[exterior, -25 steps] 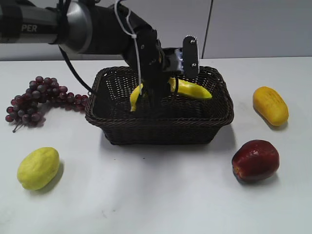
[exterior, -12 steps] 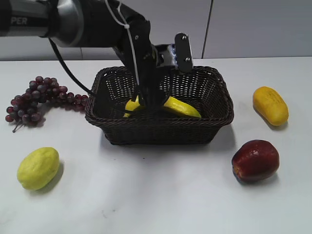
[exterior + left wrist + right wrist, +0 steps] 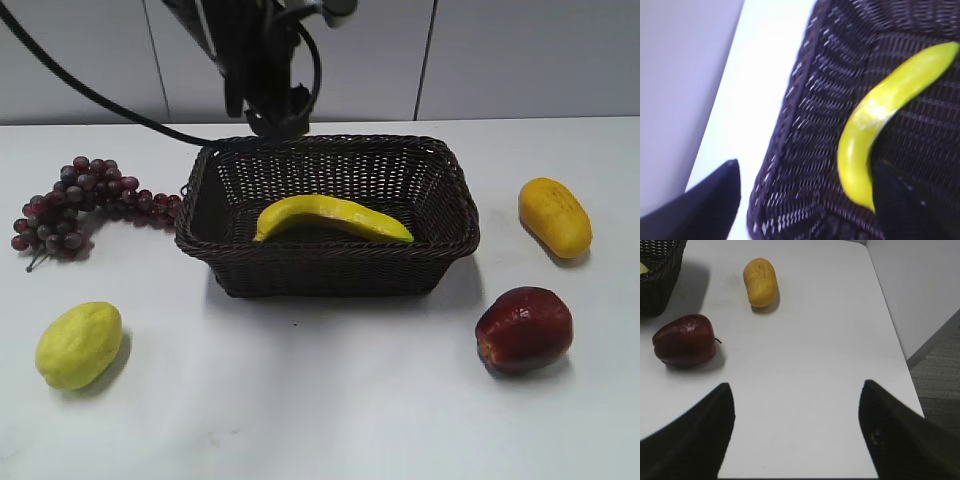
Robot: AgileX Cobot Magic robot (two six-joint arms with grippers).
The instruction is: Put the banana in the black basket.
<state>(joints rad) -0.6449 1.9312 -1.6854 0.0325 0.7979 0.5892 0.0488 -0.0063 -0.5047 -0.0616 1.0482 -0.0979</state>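
Left tool (image 3: pixel 270 105) in the exterior view hangs above the rear rim of the black basket (image 3: pixel 330 268), only partly cut off by the top edge, its fingers in view and spread wide; it touches nothing. Within the basket the banana (image 3: pixel 330 216) lies on the woven floor, its arch upward and its ends toward the left and right walls. Outside the basket on the white surface (image 3: pixel 330 400) are a bunch of dark grapes (image 3: pixel 85 205) at the left edge, a yellow-green fruit (image 3: pixel 78 344) near the front left corner, a red apple (image 3: pixel 524 328) front right, and an orange-yellow oval fruit (image 3: pixel 555 215) by the right edge.

From the left wrist, the tool's two dark fingers (image 3: pixel 705 200) stand spread wide and hold nothing, above the basket's wall (image 3: pixel 800 150); the banana (image 3: pixel 875 125) rests free inside.

From the right wrist, the right tool (image 3: pixel 795 435) is spread wide and empty over bare surface (image 3: pixel 805 340), with the apple (image 3: pixel 685 340), the oval fruit (image 3: pixel 760 282) and the basket's corner (image 3: pixel 660 275) beyond.
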